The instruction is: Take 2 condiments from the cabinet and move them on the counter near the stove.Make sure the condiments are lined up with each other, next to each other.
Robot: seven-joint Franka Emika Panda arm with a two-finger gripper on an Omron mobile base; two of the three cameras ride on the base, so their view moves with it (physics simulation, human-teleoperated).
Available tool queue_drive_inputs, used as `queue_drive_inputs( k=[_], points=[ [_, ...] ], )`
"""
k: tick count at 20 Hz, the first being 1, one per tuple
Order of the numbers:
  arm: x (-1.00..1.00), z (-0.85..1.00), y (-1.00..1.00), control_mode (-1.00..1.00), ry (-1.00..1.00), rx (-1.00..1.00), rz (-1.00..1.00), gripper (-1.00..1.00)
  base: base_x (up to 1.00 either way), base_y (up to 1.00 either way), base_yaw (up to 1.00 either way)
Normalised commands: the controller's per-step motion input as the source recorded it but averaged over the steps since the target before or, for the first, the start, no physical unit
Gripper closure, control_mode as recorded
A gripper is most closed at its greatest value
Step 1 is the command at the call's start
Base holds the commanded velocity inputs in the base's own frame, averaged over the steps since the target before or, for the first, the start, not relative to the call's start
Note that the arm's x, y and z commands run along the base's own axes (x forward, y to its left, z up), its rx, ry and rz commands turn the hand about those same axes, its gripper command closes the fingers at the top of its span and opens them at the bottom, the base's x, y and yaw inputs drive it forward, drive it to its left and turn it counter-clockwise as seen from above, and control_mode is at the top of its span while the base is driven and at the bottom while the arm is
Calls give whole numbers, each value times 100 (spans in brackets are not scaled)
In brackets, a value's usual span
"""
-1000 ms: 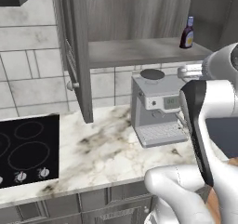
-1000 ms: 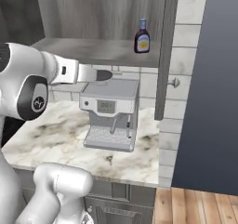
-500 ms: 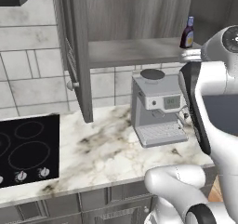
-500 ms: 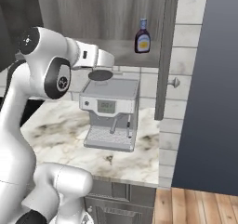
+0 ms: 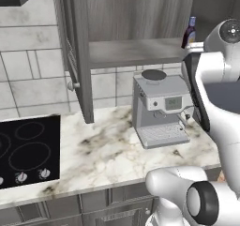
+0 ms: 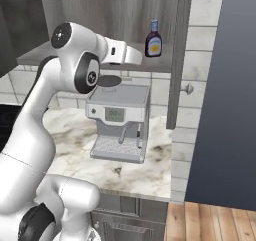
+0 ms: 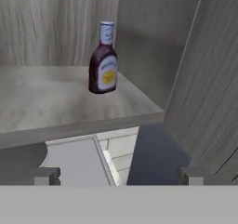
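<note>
Over the last second the arm has swung up from the coffee machine [image 5: 161, 109] to shelf height, so the gripper [image 7: 118, 175] now faces the open cabinet [image 6: 100, 20], jaws spread wide and empty. The dark bottle [image 7: 103, 60] stands upright at the shelf's right end, ahead and untouched; the reach looks begun.

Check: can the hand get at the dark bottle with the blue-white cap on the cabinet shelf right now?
Probably yes. The hand is open and faces the dark bottle with the blue-white cap, which stands upright and alone on the grey plank shelf. The cabinet door is swung open, and nothing sits between them.
</note>
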Motion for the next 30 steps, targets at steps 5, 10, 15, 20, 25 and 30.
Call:
queue_drive_inputs(
  k=[5, 10, 15, 20, 25, 30],
  points=[
    [36, 8, -7, -100, -6, 0, -4, -100, 0, 0, 0],
    [30, 23, -5, -100, -6, 0, 0, -100, 0, 0, 0],
    [22, 26, -16, -100, -3, 0, 0, -100, 0, 0, 0],
    [29, 11, -12, -100, -1, 0, 0, -100, 0, 0, 0],
    [34, 0, -5, -100, 0, 0, 0, -100, 0, 0, 0],
    [33, 0, -10, -100, 0, 0, 0, -100, 0, 0, 0]
  ],
)
